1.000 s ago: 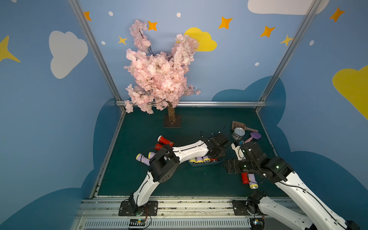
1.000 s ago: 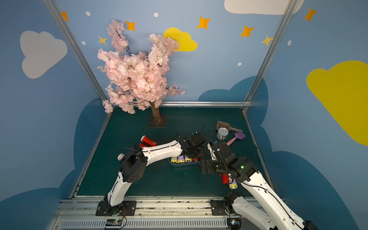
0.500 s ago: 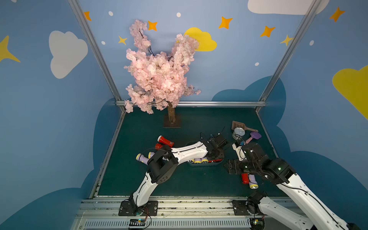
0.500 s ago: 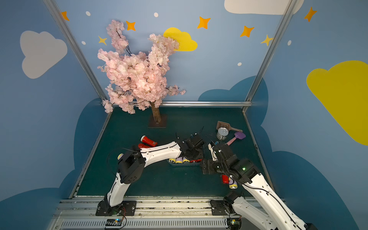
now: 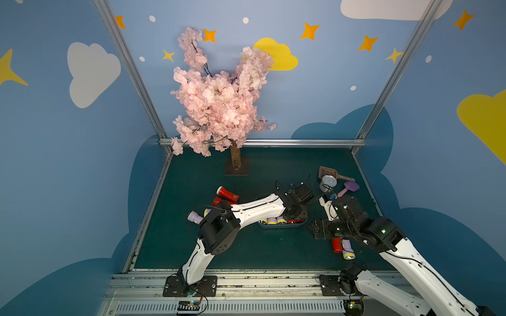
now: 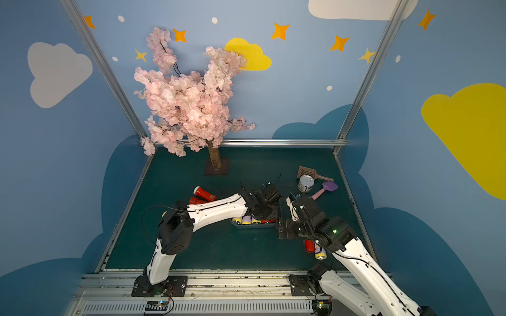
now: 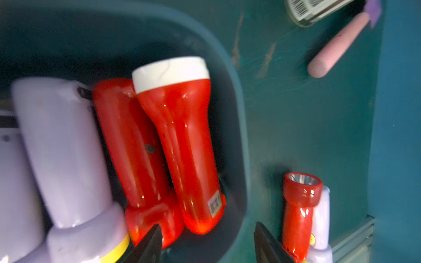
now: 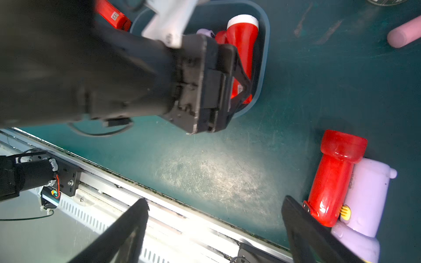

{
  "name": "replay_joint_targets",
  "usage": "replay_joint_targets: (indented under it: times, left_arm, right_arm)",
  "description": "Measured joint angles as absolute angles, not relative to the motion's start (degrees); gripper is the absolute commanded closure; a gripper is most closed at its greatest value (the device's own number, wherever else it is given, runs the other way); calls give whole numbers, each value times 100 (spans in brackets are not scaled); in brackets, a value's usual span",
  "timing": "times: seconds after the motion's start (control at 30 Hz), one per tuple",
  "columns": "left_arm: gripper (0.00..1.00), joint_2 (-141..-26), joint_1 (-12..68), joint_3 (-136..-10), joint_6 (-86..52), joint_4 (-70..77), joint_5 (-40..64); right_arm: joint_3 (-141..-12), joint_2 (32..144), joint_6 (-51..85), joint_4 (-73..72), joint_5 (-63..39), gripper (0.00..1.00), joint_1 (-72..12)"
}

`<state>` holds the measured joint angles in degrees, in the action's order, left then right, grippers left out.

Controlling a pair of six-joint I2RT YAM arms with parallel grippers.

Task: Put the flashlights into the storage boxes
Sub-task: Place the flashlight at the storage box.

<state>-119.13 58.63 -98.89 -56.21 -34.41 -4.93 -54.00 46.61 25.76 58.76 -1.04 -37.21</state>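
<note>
Left gripper and right gripper gape empty; that red torch looks light, slick, so I'd pinch its straight barrel

Red flashlight against lilac flashlight (2 loose), right claw spread, left claw over storage box

A shallow blue-grey storage box sits flat, packed with flashlights lying side by side: lilac flashlights with yellow heads, a red flashlight, and a white-capped red flashlight by its end wall. At the box's 10 o'clock lie two red flashlights. At 9 o'clock lies a lilac flashlight. At 4 o'clock, a red one touches a lilac one.
</note>
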Motion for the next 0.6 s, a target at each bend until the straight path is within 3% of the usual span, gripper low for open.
replay_joint_targets:
  times: [0.3, 0.6]
  left_arm:
    - [17, -10287, 5861, -9052, -5301, -3470, -1041]
    - [10, -7867, 5181, -6313, -5522, -3642, -1874]
  right_arm:
    - [-5391, 5085, 2722, 5787, 193, 8, -3601]
    - [-5378, 5920, 2803, 5236, -47, 10, -3577]
